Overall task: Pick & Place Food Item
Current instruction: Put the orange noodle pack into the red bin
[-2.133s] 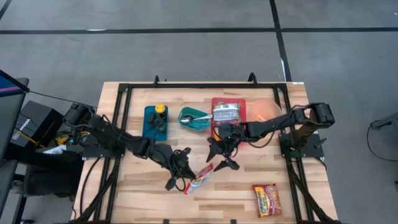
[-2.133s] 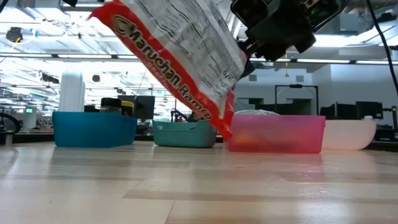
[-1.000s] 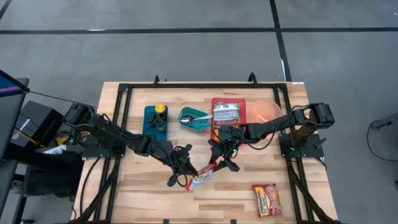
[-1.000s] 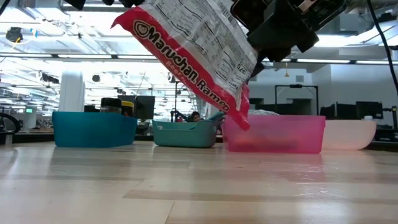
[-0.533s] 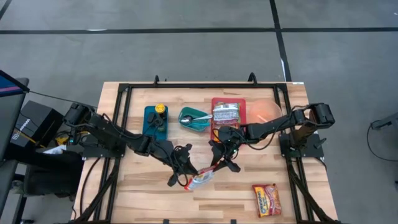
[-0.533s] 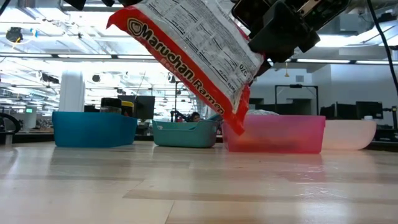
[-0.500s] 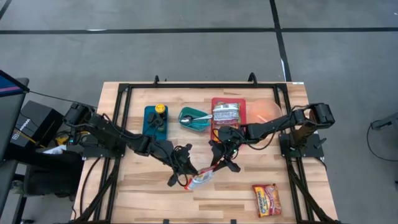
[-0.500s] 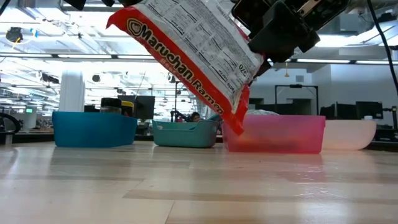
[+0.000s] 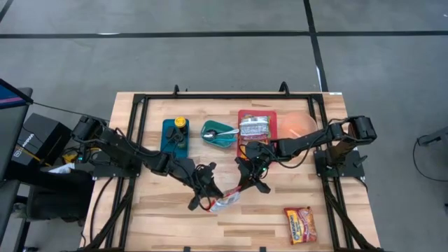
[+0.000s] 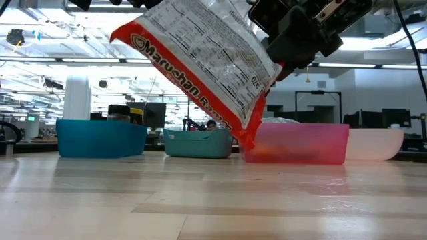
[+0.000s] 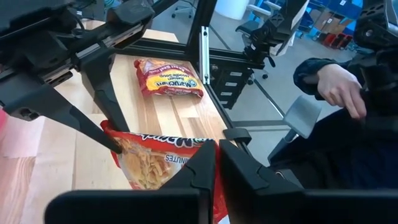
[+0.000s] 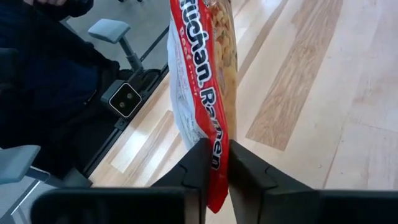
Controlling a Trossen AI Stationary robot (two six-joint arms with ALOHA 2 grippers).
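Even, bright overhead light fills the scene, and the wooden table (image 9: 168, 224) shows only soft, short shadows under the arms. In the low view, ceiling light strips (image 10: 53, 30) in the far room glare white, and the near tabletop is blurred while a glossy sheen lies across it. The ramen packet (image 10: 200, 60) catches crinkled highlights. Both wrist views show their near fingers dark and soft.

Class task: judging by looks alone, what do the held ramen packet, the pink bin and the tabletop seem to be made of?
Ramen packet: thin glossy plastic film, probably; it crinkles and reflects light.
Pink bin: translucent plastic, apparently; it lets light through.
Tabletop: wood, lightly sheened; grain and plank seams show.
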